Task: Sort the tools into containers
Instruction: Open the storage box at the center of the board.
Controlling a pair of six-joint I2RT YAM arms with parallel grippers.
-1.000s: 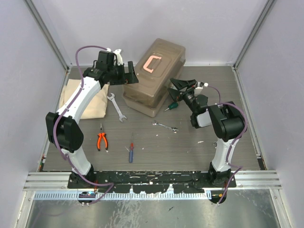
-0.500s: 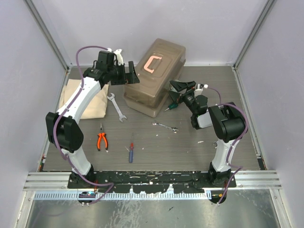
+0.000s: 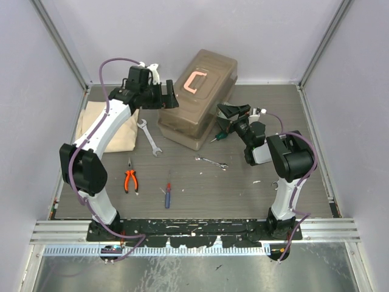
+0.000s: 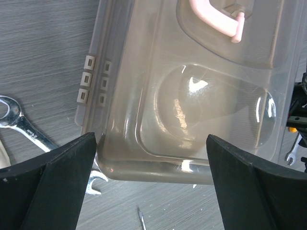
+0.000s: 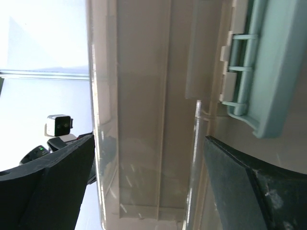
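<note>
The brown translucent toolbox stands closed at the back, its pink handle on top; the containers inside it are hidden. My left gripper hangs open over the lid's left end. My right gripper is open against the box's right side wall, beside the pale green latch. Tools lie on the table: a large wrench, a small wrench, orange-handled pliers, a blue-red screwdriver, and a green-handled screwdriver under the right gripper.
A tan cloth lies at the left under the left arm. Grey walls with metal corner posts close in the table on three sides. The arm bases stand on the rail at the near edge.
The left gripper is still over the toolbox lid. The right gripper is still at the box's side. No tool has moved.
</note>
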